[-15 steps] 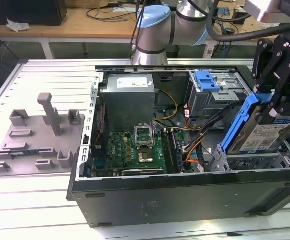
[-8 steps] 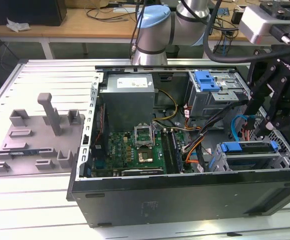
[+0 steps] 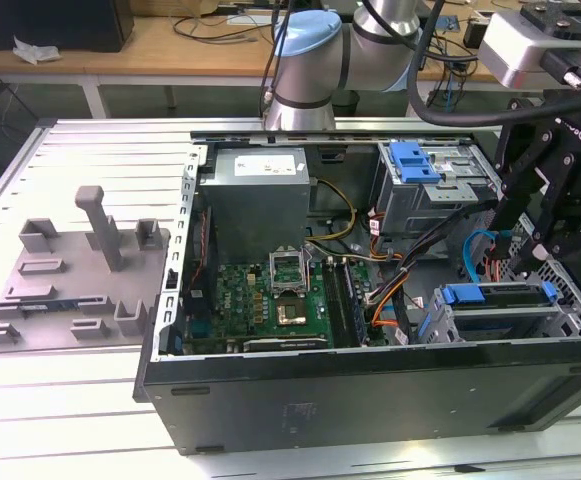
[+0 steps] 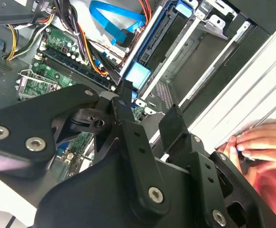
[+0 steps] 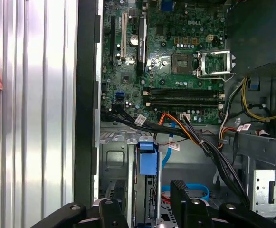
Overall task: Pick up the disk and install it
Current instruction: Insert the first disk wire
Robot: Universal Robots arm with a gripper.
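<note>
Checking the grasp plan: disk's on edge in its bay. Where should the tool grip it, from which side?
Probably the exposed blue-framed edge of the disk, pinched across its thin width, coming straight in through the open side of the case. It stands on edge in the bay, flat faces walled in, so that edge looks reachable. The open tool sits roughly astride it.

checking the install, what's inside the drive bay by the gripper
The disk stands on edge in the bay, its blue carrier top showing. Bay walls cover its label and lower part.
</note>
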